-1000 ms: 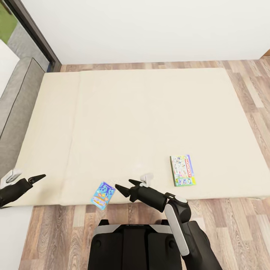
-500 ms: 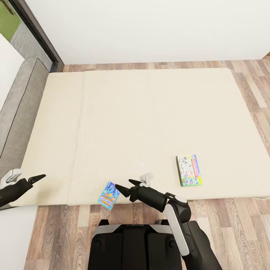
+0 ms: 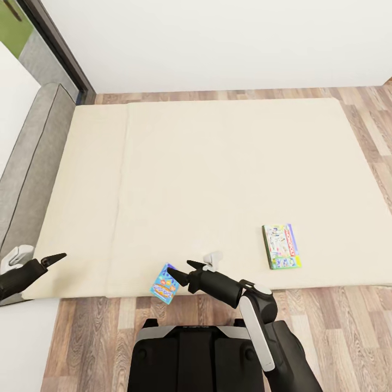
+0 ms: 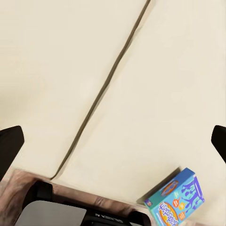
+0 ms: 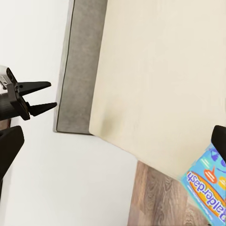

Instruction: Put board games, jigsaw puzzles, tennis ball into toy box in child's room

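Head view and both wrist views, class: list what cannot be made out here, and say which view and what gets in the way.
- Blue board game: head view, the right gripper covers its corner; cut by the frame edge in both wrist views.
- Monopoly board game: head view, print too small to read.
- Left gripper: head view, jaws look parted; its arm is cut by the frame edge.
- Headboard: head view, cut off at the frame edge.

The right arm bends across the trunk, its right gripper (image 3: 183,270) spread open, pointing leftward. The left gripper (image 3: 54,258) points rightward at the far left, apparently open too, fingers parted.
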`<state>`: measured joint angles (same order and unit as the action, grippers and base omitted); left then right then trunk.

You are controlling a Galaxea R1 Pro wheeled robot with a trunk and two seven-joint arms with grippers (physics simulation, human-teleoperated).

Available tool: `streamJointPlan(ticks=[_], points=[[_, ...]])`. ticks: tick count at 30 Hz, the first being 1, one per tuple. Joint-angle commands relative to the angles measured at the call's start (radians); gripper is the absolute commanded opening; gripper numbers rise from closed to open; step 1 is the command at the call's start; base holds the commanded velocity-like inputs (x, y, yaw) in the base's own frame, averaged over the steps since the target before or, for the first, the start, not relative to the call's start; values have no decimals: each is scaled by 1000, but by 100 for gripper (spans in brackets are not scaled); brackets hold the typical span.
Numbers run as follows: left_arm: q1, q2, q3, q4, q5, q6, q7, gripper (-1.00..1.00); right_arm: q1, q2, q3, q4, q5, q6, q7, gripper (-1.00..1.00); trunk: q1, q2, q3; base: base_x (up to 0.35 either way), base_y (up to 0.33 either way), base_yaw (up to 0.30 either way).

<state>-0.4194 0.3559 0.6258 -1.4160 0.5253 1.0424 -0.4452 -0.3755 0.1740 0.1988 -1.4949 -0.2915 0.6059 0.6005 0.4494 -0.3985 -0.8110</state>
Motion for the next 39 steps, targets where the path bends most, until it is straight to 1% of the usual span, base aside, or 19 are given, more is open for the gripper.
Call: streamJointPlan(ticks=[1, 16, 21, 22, 24, 25, 26, 27, 28, 29, 30, 32, 33, 34, 35, 39], points=[[-1, 0, 2, 0, -7, 5, -9, 100, 0, 1, -1, -1, -6, 8, -1, 100, 1, -2, -1, -1, 159, 0], [-1, 0, 0, 0, -7, 5, -9, 100, 0, 1, 0, -1, -3, 8, -1, 100, 1, -2, -1, 0, 78, 0], [-1, -2, -22, 0, -4, 5, -9, 100, 0, 1, -1, -1, -2, 8, -1, 100, 1, -2, -1, 0, 8, 0], [-6, -2, -45, 0, -4, 5, -9, 100, 0, 1, -1, -1, -2, 8, -1, 100, 1, -2, -1, 0, 3, 0], [-11, -1, -81, 0, -4, 5, -9, 100, 0, 1, -1, -1, 0, 8, -1, 100, 1, -2, -1, 0, 2, 0], [-15, -1, -122, 0, -4, 5, -9, 100, 0, 1, -1, -1, 1, 8, -1, 100, 1, -2, -1, 0, 1, 0], [-17, 0, -143, 0, -4, 5, -9, 100, 0, 1, -1, -1, 2, 8, -1, 100, 1, -2, -1, 0, 1, 0], [-22, 1, -184, 0, -4, 5, -8, 100, 0, 1, -1, -1, 3, 8, -1, 100, 1, -2, -1, 0, 0, 0], [-27, 2, -204, 0, -5, 5, -8, 100, 0, 1, -1, -1, 4, 8, -1, 100, 1, -2, -1, 0, 0, 0], [-62, 5, -262, 0, -8, 5, -7, 100, 0, 1, -1, -1, 5, 8, -1, 100, 1, -2, -1, 0, 0, 0], [-92, 6, -292, 0, -9, 5, -7, 100, 0, 1, -1, -1, 5, 8, -1, 100, 1, -2, -1, 0, 0, 0], [-125, 7, -316, 0, -10, 5, -6, 100, 0, 1, -1, -1, 6, 8, -1, 100, 1, -2, -1, 0, 0, 0], [-156, 8, -337, 1, -11, 5, -6, 100, 0, 1, -1, -1, 7, 7, -1, 100, 1, -2, -1, 0, 0, 0], [-169, 8, -346, 1, -11, 5, -6, 100, 0, 1, -1, -1, 7, 7, -1, 100, 1, -2, -1, 0, 0, 0], [-190, 8, -365, 1, -11, 5, -6, 100, 0, 1, -1, -1, 8, 7, -1, 100, 1, -2, -1, 0, 0, 0], [-218, 9, -396, 1, -7, 5, -7, 100, 0, 1, -1, -2, 9, 6, -1, 100, 1, -2, -1, 0, 0, 0]])
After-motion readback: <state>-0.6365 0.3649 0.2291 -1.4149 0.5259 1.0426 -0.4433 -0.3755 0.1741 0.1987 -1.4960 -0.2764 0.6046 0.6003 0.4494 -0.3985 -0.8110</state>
